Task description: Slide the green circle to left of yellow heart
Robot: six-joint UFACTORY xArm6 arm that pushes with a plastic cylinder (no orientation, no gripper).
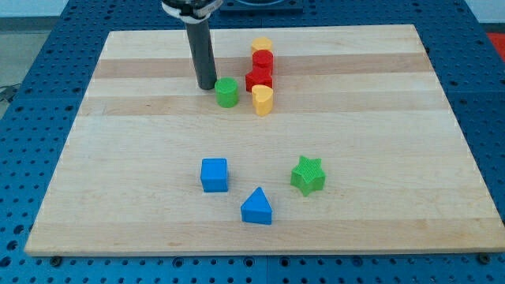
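My tip [207, 86]: on the table [142, 158]; I have no claw to report.
Green circle [227, 93]: just right of my tip.
Yellow heart [263, 100]: right of circle, close.

- My tip [207, 86] stood just left of the green circle [226, 93], with open surface [118, 158] farther left.
- To the circle's right, the yellow heart [263, 100] blocked passage, a small gap away.
- Above the heart, two red blocks [260, 69] and a yellow block [261, 46] formed a wall.
- The wide middle band lay free above the blue cube [214, 174], blue triangle [256, 207] and green star [308, 175].
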